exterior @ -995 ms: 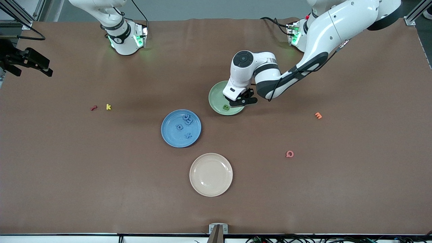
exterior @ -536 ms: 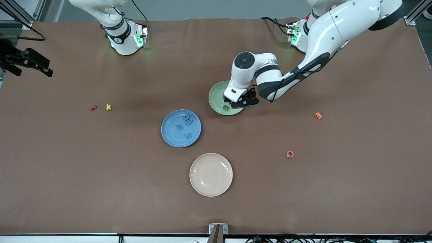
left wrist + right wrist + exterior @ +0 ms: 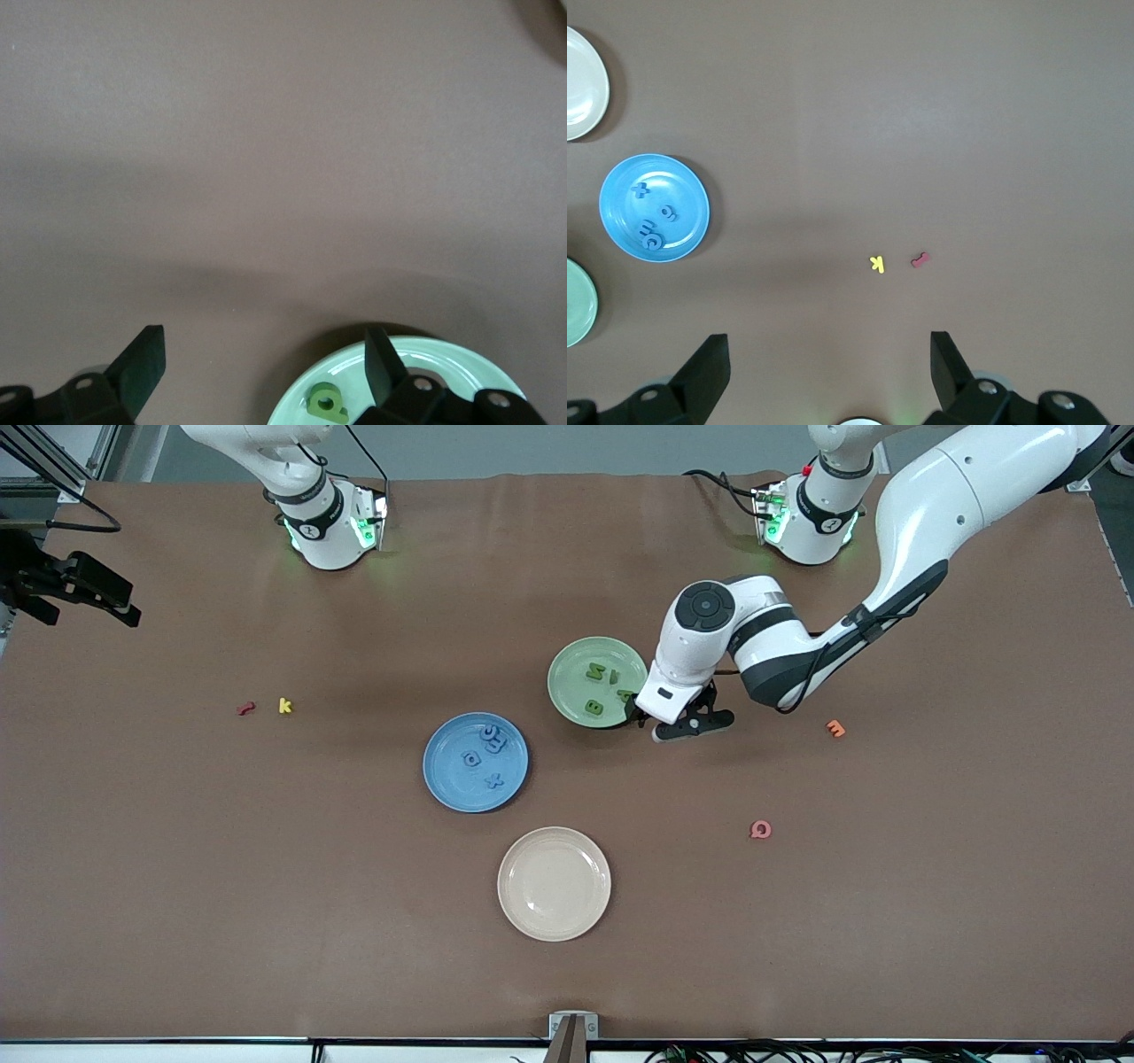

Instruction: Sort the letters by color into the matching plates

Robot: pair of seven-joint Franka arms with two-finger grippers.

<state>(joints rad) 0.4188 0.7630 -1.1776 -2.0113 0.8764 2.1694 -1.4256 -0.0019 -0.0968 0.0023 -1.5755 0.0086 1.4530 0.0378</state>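
The pale green plate (image 3: pixel 571 682) holds several green letters (image 3: pixel 594 707); one of these letters (image 3: pixel 326 405) shows in the left wrist view on the plate (image 3: pixel 443 372). The blue plate (image 3: pixel 452 784), nearer the front camera, holds several blue letters (image 3: pixel 494 736). My left gripper (image 3: pixel 671 722) (image 3: pixel 264 350) hangs open and empty just beside the green plate's rim, toward the left arm's end. My right gripper (image 3: pixel 828 345) is open and empty, high over the table near its base; from there the blue plate (image 3: pixel 682 190) and the green plate (image 3: pixel 576 305) show.
A beige plate (image 3: pixel 554 908) lies nearest the front camera. Stray letters lie on the brown table: orange (image 3: pixel 835 728) and pink (image 3: pixel 760 830) toward the left arm's end, yellow (image 3: pixel 284 705) and red (image 3: pixel 245 708) toward the right arm's end.
My left gripper has opened and moved off the green plate toward the left arm's end, uncovering the green letters in it. The right arm has not moved.
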